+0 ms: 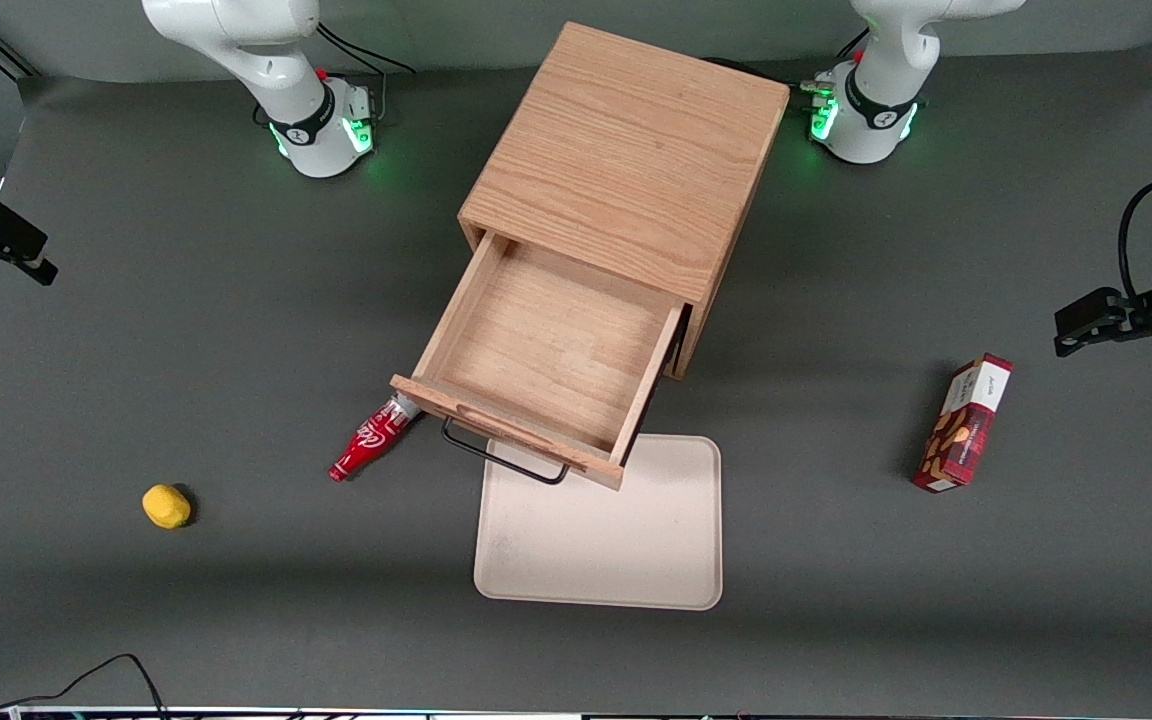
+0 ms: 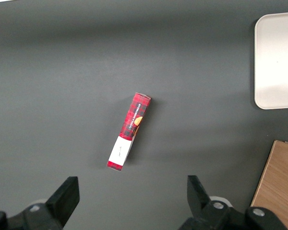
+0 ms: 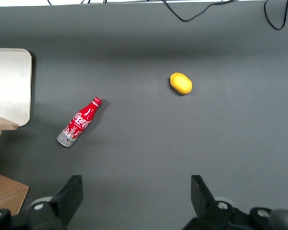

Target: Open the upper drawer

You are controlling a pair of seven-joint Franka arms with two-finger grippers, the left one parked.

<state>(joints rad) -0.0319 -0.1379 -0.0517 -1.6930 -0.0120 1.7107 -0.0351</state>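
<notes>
Dark grey matting covers the counter (image 1: 136,300), and a light-oak cabinet (image 1: 626,150) stands on it at upper centre of the front frame. Its upper drawer (image 1: 546,350) is pulled far out toward the front camera; the bare wooden floor of the drawer shows, with nothing lying in it. Its thin black wire handle (image 1: 501,455) hangs off the front panel, just above the edge of a pale tray (image 1: 601,545) that lies flat in front of the cabinet, at lower centre of the frame.

A red cola bottle (image 1: 368,442) lies on its side beside the drawer's front corner, its base close under that corner. A yellow lemon-like piece (image 1: 166,506) sits at lower left of the front frame, well apart from the bottle. A red snack box (image 1: 964,424) lies toward the parked arm's end of the counter.

At the left edge of the front frame the gripper (image 3: 137,199) is held up over bare counter, well apart from the drawer. Its black fingers (image 3: 69,196) stand wide apart with nothing between them; the wrist camera looks down past them at the bottle and the yellow piece.
</notes>
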